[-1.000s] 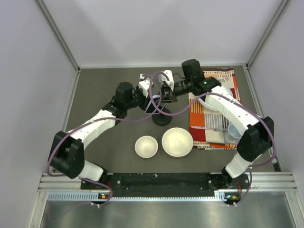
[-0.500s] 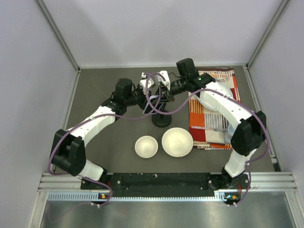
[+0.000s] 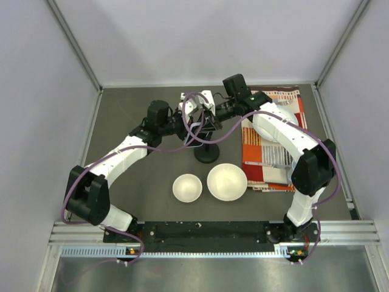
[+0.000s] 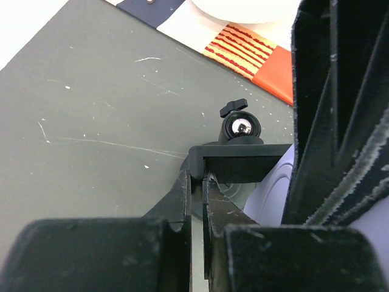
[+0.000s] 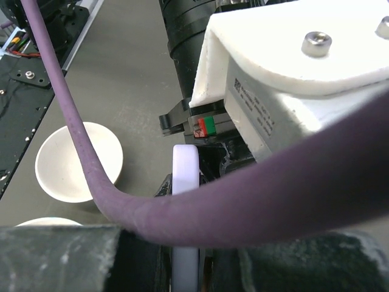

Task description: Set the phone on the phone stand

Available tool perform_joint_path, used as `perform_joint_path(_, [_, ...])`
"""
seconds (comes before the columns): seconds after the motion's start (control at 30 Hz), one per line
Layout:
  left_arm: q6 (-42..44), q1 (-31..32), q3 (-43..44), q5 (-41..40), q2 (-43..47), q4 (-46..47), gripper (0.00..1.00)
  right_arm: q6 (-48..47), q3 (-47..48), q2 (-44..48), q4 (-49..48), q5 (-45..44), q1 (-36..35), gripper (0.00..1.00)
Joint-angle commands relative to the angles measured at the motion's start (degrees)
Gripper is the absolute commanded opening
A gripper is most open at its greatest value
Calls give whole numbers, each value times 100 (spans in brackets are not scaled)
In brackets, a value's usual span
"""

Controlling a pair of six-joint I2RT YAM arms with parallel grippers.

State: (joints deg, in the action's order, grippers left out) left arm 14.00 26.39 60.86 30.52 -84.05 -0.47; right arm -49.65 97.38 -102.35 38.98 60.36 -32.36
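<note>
The phone stand has its round black base (image 3: 206, 153) on the grey table, just beyond the two bowls. Its ball joint (image 4: 241, 126) and black clamp cradle (image 4: 243, 163) show in the left wrist view. My left gripper (image 4: 197, 176) is shut on the cradle's corner; from above it (image 3: 193, 126) comes in from the left. The phone (image 5: 185, 176) appears edge-on as a pale lavender-white rim, upright between the fingers of my right gripper (image 5: 185, 204), which is shut on it. From above, the right gripper (image 3: 210, 120) holds the phone (image 3: 195, 135) at the cradle, over the stand.
Two white bowls (image 3: 187, 187) (image 3: 227, 181) sit near the stand's base. A striped orange, red and white cloth (image 3: 273, 140) lies at the right with a clear cup (image 3: 298, 171) on it. Purple cables loop over both grippers. White walls close in the table.
The right arm has swung left, its elbow pulling in from the right edge. The right gripper and the phone have shifted slightly left over the stand. Both grips are unchanged.
</note>
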Motion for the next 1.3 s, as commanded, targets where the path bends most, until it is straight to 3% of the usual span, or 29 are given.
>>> perform_joint_path(0.0, [94, 103, 181, 122, 117, 231, 0, 253, 492, -93, -269, -611, 54, 0])
perform_joint_path(0.13, [-151, 94, 32, -423, 187, 468, 0, 806, 527, 4, -40, -1629, 89, 0])
perform_joint_path(0.3, [-819, 103, -443, -1442, 415, 1531, 0, 1738, 449, 22, 250, -2369, 177, 0])
perform_joint_path(0.4, [-1118, 103, -829, -2356, 705, 2110, 0, 2125, 203, 118, 259, -2747, 248, 0])
perform_joint_path(0.43, [-1180, 112, -1074, -2967, 793, 2278, 0, 2204, 159, 153, 259, -3158, 239, 0])
perform_joint_path(0.53, [-1391, 120, -1435, -3604, 1118, 2692, 0, 2696, -17, 363, 145, -4132, 291, 0])
perform_joint_path(0.63, [-1768, 164, -1533, -4018, 1338, 2553, 0, 3144, -543, 740, -380, -5021, 196, 0])
perform_joint_path(0.8, [-1664, 577, -1560, -5298, 1523, 2350, 0, 3909, -949, 918, -734, -7026, -411, 0])
perform_joint_path(0.83, [-1681, 638, -1516, -5537, 1523, 2158, 0, 4049, -975, 909, -734, -7882, -603, 0])
perform_joint_path(1.0, [-2041, 779, -1428, -6206, 1646, 1691, 0, 4384, -1160, 971, -734, -8978, -631, 0])
perform_joint_path(1.13, [-2348, 867, -1454, -6374, 1743, 1515, 0, 4630, -1073, 673, -901, -9235, -587, 0])
perform_joint_path(1.27, [-2480, 1305, -1130, -7444, 1585, 1007, 0, 4710, -642, 225, -954, -9253, -587, 0])
